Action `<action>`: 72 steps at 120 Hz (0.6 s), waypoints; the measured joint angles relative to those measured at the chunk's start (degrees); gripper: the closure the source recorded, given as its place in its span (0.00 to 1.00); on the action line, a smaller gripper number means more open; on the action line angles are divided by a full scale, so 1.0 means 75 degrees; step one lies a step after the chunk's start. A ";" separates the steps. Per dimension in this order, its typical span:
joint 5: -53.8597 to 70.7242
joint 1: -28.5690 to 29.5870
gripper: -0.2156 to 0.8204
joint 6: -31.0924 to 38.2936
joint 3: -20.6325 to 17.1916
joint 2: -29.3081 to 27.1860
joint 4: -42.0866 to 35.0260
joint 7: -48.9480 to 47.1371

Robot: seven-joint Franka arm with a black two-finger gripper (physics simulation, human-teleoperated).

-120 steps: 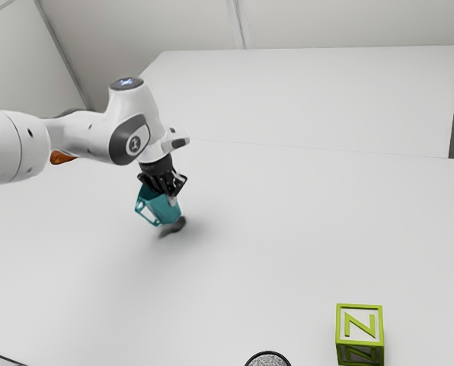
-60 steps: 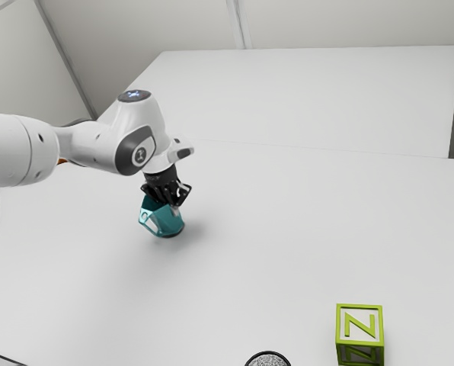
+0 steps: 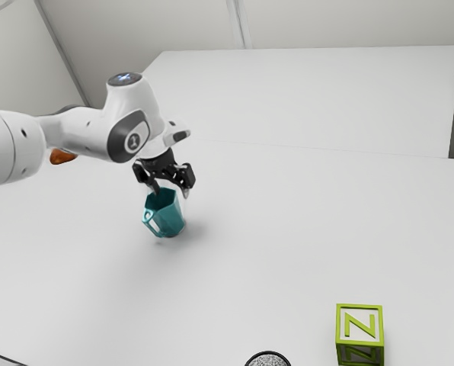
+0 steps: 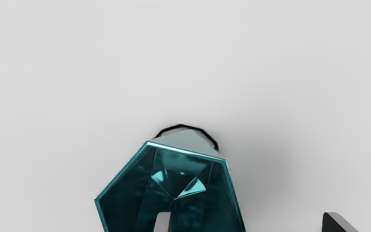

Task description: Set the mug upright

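Across the whole exterior view: pale table (image 3: 288,252), everything below sits on its clock face. My arm (image 3: 82,133) comes in from 9 o'clock, bent down at the wrist. Gripper (image 3: 171,192) at 9 o'clock, just above the mug (image 3: 166,219), which is between 8 and 9 o'clock, on the table. Mug mouth up, base down, handle (image 3: 152,223) toward the mug's own 8 o'clock. Looks upright or near it; slight lean possible, can't rule it out.

Green-edged block (image 3: 359,334) between 4 and 5 o'clock, well apart, not part of the job. Round thing (image 3: 267,360) between 5 and 6, partly cut off. Orange thing (image 3: 62,156) past 9, by the arm.

Pincer open, fingers wide apart: one finger (image 4: 162,223) over the mug's mouth, maybe inside, the other (image 4: 331,224) outside, clear of the wall. No grip on anything.

Step, my read: letting go and backing off, task nearly done. Next: lift straight up so the inner finger doesn't snag the rim (image 4: 185,150) and tip it, then check it stands flat. If it leans, nudge or regrip.
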 joint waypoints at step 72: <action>0.0238 -0.0299 0.21 -0.1854 -0.0056 -0.0567 0.2761 0.0501</action>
